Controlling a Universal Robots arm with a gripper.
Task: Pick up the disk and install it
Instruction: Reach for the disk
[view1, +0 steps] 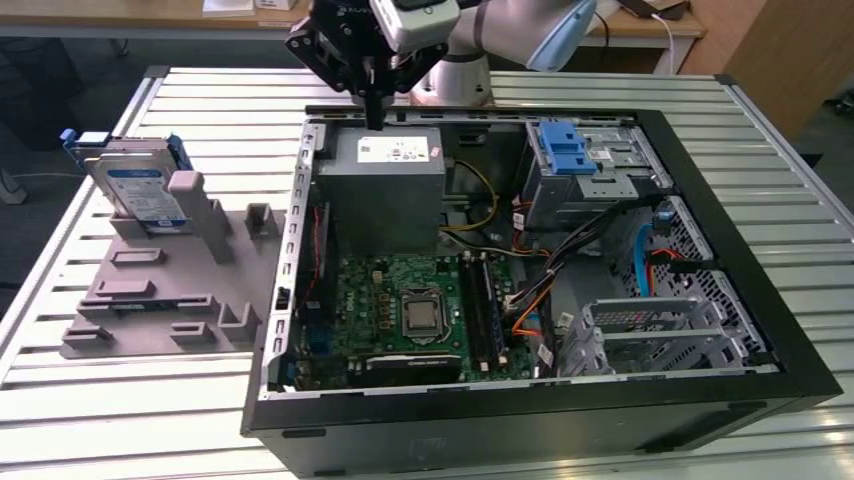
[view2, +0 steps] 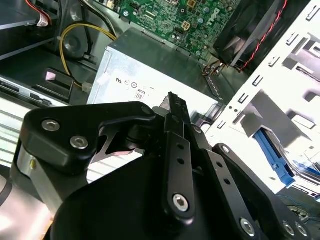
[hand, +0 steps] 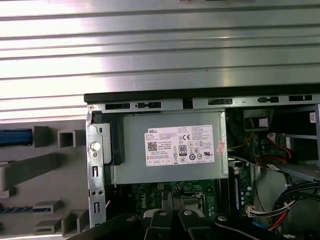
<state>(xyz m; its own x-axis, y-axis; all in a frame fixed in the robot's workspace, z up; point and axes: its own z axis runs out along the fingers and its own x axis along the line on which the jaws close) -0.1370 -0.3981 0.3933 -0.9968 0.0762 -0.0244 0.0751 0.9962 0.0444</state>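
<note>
1. Nearest in the exterior view is the black wall of the open computer case (view1: 534, 420), which lies on its side on the slatted metal worktop (view1: 107, 420).
2. Inside the case, the green motherboard (view1: 400, 310) sits towards the exterior view's left. An empty grey perforated drive bracket (view1: 654, 330) sits towards its right.
3. Outside the case, at the exterior view's left, a grey moulded holder (view1: 147, 300) rests on the worktop.
4. The disk (view1: 144, 190) stands on edge in the far end of that holder, label showing, with its blue carrier frame around it. Nothing grips it, and it is well apart from the end effector.
5. Farther in, the grey power supply (view1: 387, 185) with its white sticker fills the case's far corner. The drive cage (view1: 587, 165) with a blue latch (view1: 567, 150) is beside it towards the exterior view's right.
6. The end effector (view1: 376, 110) hangs just above the power supply's far edge, pointing down. Its fingers are pressed together and hold nothing.
7. Behind it rises the arm (view1: 521, 30).
</note>
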